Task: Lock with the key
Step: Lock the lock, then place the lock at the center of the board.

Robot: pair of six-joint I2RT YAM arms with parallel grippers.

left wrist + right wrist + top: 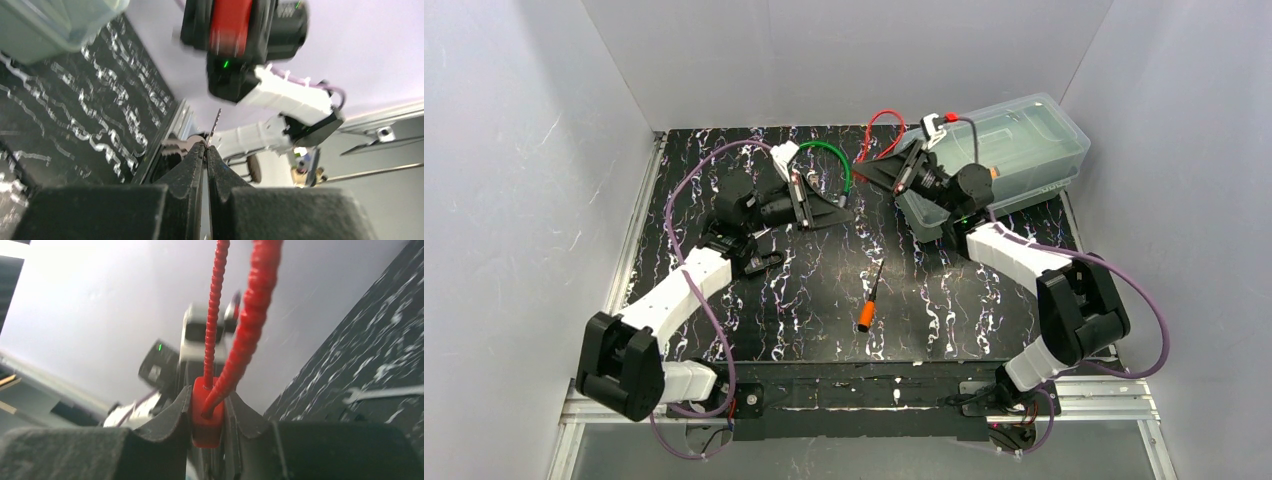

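My left gripper (pixel 206 145) is shut on a thin metal key (pixel 215 125), whose toothed blade sticks up past the fingertips. In the top view this gripper (pixel 844 205) sits at the back middle of the table and points right. My right gripper (pixel 207 400) is shut on the red body of a cable lock (pixel 207 415), and its red ribbed cable (pixel 250 315) loops upward. In the top view the right gripper (pixel 869 165) faces the left one a short way off, with the red cable (pixel 879 130) arching behind it. In the left wrist view the red lock (pixel 230 22) hangs above the key, apart from it.
An orange-handled screwdriver (pixel 869 300) lies on the black marbled mat (pixel 804 300) mid-table. A clear plastic box (pixel 1014 145) stands at the back right, behind the right arm. A green cable loop (pixel 839 165) lies by the left gripper. Grey walls close in on three sides.
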